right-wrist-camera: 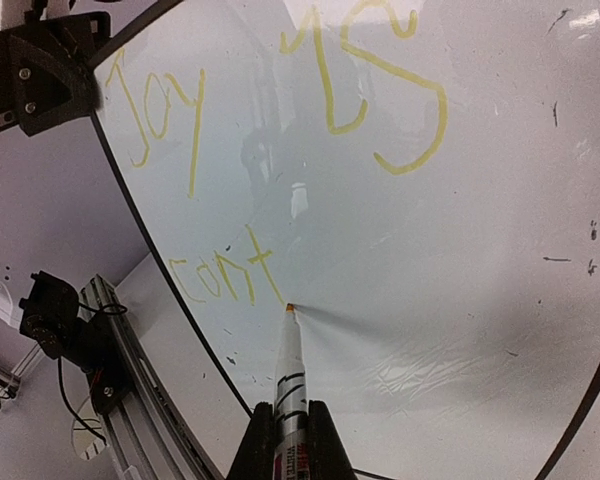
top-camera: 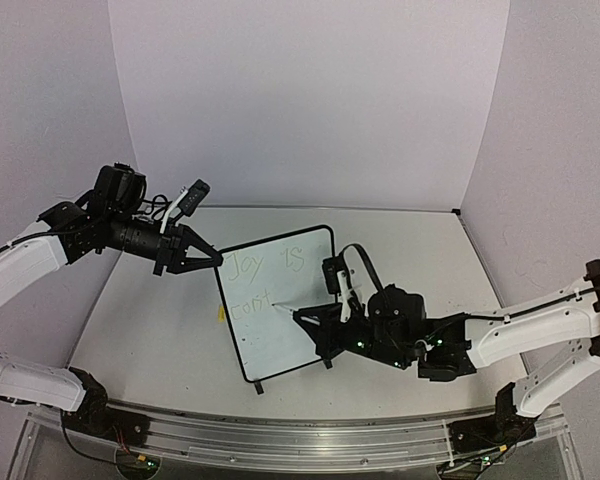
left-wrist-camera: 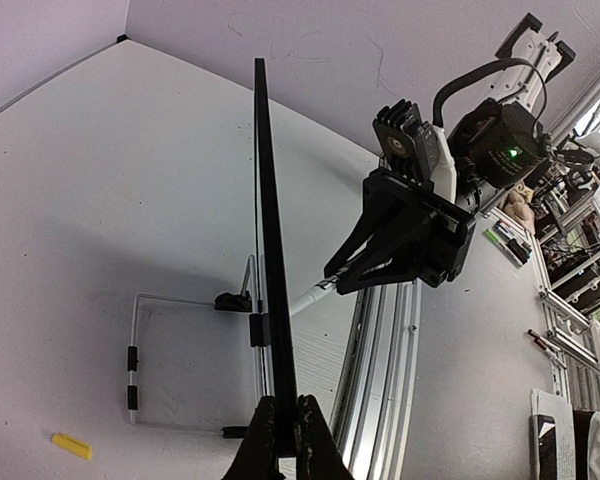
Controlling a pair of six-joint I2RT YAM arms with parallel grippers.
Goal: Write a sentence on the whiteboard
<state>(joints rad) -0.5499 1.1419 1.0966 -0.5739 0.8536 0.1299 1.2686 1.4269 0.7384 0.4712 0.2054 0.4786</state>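
The whiteboard (top-camera: pixel 285 340) stands upright mid-table, tilted; in the left wrist view it shows edge-on as a black frame (left-wrist-camera: pixel 265 200). My left gripper (top-camera: pixel 212 258) is shut on its upper left edge, jaws pinching the frame (left-wrist-camera: pixel 285 435). The sentence (right-wrist-camera: pixel 280 110) in yellow reads "Joy is", with "cont" (right-wrist-camera: pixel 220 275) below; it is faint in the top view (top-camera: pixel 265 265). My right gripper (top-camera: pixel 305 318) (right-wrist-camera: pixel 290 445) is shut on a white marker (right-wrist-camera: pixel 290 370), whose tip touches the board just right of the "t".
A small yellow cap (left-wrist-camera: pixel 70 446) (top-camera: pixel 221 313) lies on the table behind the board's left side. The board's wire stand (left-wrist-camera: pixel 135 340) rests behind it. An aluminium rail (top-camera: pixel 280 435) runs along the near edge. White walls enclose the back and sides.
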